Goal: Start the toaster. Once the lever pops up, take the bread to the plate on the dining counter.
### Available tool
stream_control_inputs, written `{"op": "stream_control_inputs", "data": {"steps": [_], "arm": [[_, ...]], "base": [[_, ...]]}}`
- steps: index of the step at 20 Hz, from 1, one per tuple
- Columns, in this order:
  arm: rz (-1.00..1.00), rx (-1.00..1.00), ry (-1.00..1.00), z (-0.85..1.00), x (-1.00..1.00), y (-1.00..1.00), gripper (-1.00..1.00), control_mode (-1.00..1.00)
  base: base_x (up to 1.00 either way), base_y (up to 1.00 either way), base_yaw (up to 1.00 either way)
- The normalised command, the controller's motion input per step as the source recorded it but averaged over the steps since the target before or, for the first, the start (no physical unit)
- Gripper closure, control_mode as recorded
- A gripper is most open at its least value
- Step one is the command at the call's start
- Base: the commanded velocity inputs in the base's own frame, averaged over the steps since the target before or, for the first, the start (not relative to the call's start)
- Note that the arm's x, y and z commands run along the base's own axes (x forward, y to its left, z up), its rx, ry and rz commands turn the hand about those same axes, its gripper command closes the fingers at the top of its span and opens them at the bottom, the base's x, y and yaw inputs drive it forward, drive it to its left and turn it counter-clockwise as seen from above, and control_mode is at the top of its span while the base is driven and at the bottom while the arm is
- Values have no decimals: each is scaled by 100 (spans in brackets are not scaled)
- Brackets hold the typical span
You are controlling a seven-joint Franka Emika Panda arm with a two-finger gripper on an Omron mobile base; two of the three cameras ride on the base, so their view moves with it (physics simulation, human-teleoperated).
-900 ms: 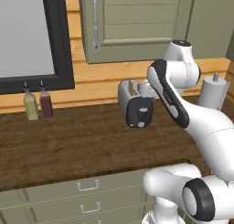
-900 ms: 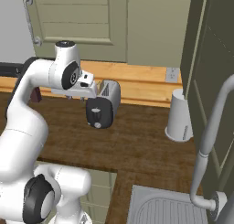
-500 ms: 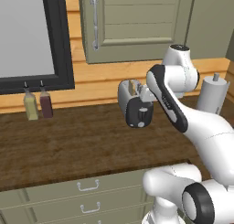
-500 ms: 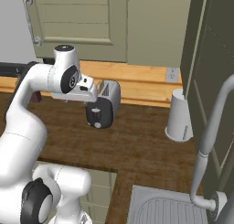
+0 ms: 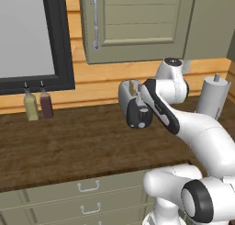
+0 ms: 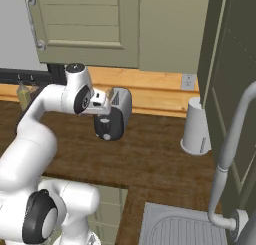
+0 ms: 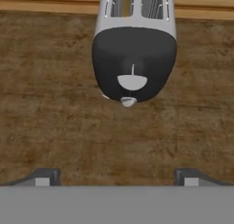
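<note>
1. At the back edge of the worktop (image 5: 69, 146), far left, two small bottles (image 5: 37, 104) stand side by side against the wood-plank wall, under a dark-framed window.
2. The toaster (image 5: 134, 107) stands mid-worktop near the back edge, its black end panel facing the front edge.
3. In the hand view the lever (image 7: 128, 101) sits low on that panel, above the round knob (image 7: 132, 82); whether it has latched I cannot tell.
4. A pale edge at the top of the toaster may be the bread (image 5: 133, 87), but the slots look dark from the hand and I would not swear to it.
5. The gripper (image 7: 116, 176) hangs in front of the panel, jaws spread wide, with nothing between them and clear of the toaster.
6. The lever looks a small, stiff, sprung tab: I would expect it to want a firm downward push from one fingertip on its top face.
7. Bread would be light, soft and crumbly; a gentle pinch across its flat faces near the top crust looks best, lifted straight up out of the slot.
8. The toaster seems light and smooth-shelled, so a sideways shove may slide it on the worktop.
9. Right of the toaster a white towel roll (image 6: 196, 126) stands near the wall; nearer the camera is a sink's ribbed drainboard.
10. Olive cupboards hang above and olive drawers run below.
</note>
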Motion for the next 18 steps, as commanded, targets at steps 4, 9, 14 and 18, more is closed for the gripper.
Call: {"op": "stream_control_inputs", "data": {"steps": [4,9,14,18], "arm": [[0,0,-11,-40,69,5,-100,-100],[-2,0,-1,-49,45,-9,-100,-100],[-10,1,5,-27,48,-31,-100,-100],[-4,0,5,-3,25,-9,-100,-100]], "base": [[0,0,0],[0,0,0],[0,0,0],[0,0,0]]}}
